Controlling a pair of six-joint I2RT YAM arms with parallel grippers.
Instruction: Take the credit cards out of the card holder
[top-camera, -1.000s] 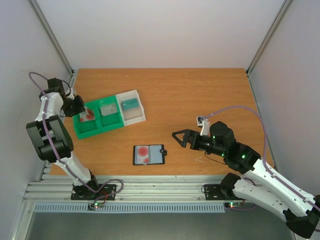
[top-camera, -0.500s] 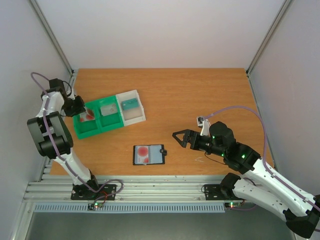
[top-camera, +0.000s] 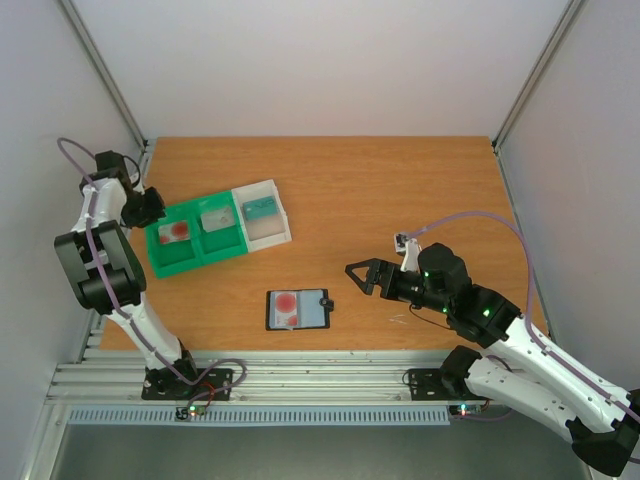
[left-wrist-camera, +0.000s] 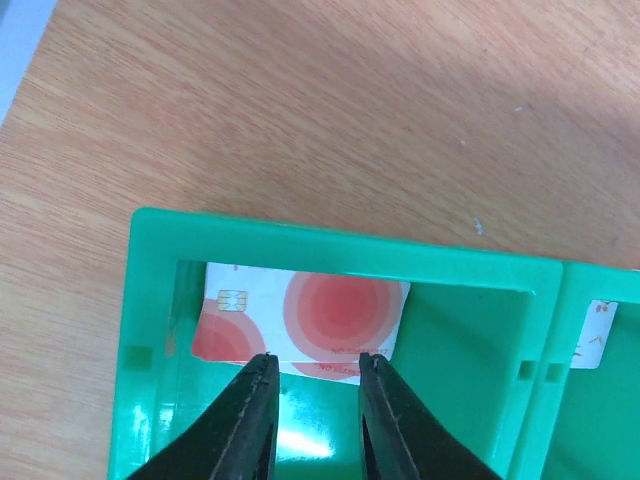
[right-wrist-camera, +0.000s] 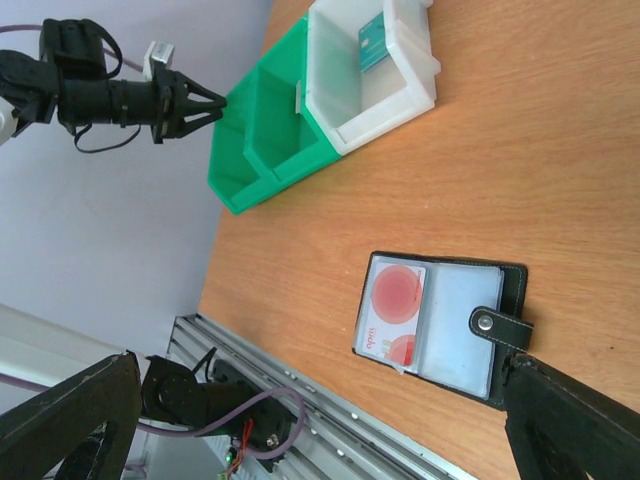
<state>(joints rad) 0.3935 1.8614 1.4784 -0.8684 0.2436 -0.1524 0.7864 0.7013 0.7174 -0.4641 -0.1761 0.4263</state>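
Seen from above, the left gripper (top-camera: 157, 213) sits at the left end of the green compartment tray (top-camera: 200, 262), while the black card holder (top-camera: 298, 309) lies open at lower centre, a red-blotched credit card (top-camera: 287, 303) in its left pocket, and the right gripper (top-camera: 354, 280) gapes wide and empty near its right edge. The left wrist view shows the claw narrowly parted, gripping nothing, over a second red-blotched card (left-wrist-camera: 300, 315) in the tray's end compartment. The right wrist view shows the holder at lower right and a teal card (right-wrist-camera: 372, 42) in the clear-white box (right-wrist-camera: 390, 115) at the top.
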